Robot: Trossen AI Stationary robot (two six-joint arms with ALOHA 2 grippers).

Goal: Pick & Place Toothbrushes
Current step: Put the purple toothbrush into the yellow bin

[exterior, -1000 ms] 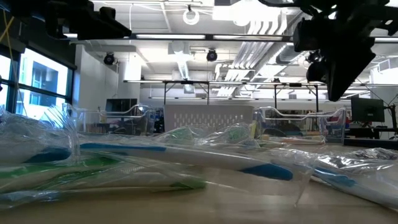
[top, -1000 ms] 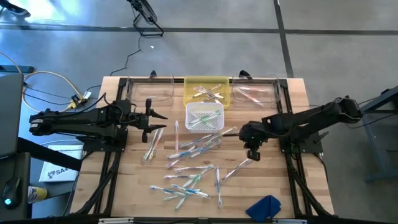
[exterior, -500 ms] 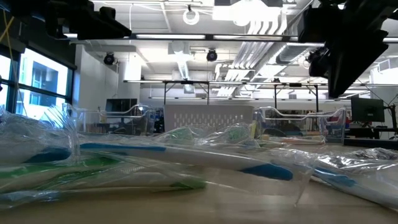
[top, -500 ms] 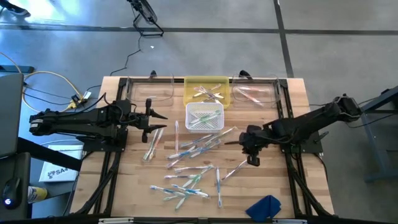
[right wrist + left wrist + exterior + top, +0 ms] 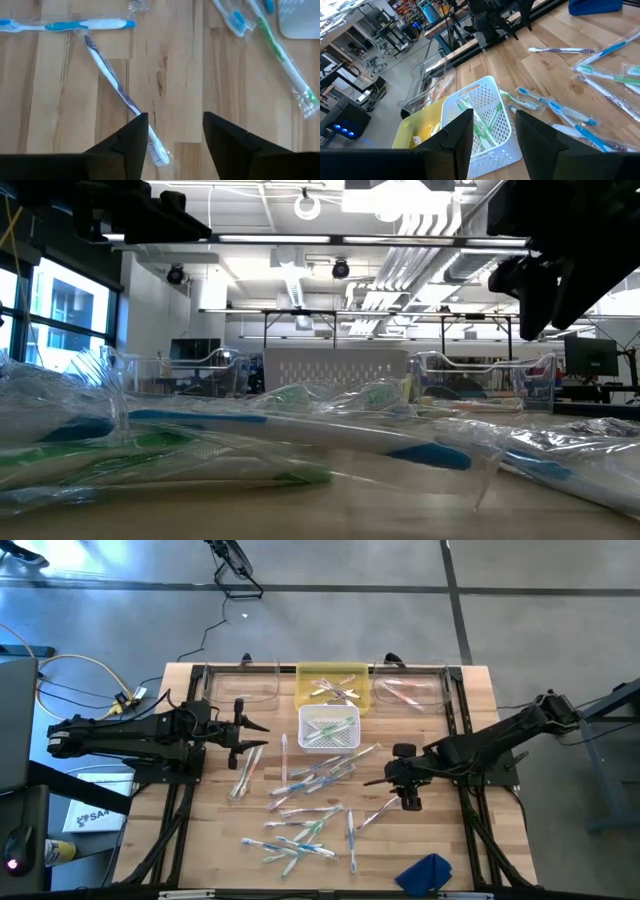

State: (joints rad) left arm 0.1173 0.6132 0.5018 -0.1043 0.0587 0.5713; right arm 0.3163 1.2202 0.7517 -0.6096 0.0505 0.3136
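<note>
The wooden table [image 5: 470, 690] carries a loose scatter of toothbrushes [image 5: 310, 802] across its middle and near side, most in clear wrappers. At the far edge stand a yellow bin [image 5: 333, 673] holding a few toothbrushes, flanked by 2 clear trays [image 5: 412, 690]. Just in front of the bin sits a white perforated basket [image 5: 329, 728] with green-accented toothbrushes inside. A blue cloth [image 5: 424, 872] lies at the near right corner. The right gripper [image 5: 398, 778] hovers above a purple-and-white toothbrush [image 5: 120, 94], fingers spread and empty. The left gripper [image 5: 243, 727] waits left of the basket, fingers parted, holding nothing.
</note>
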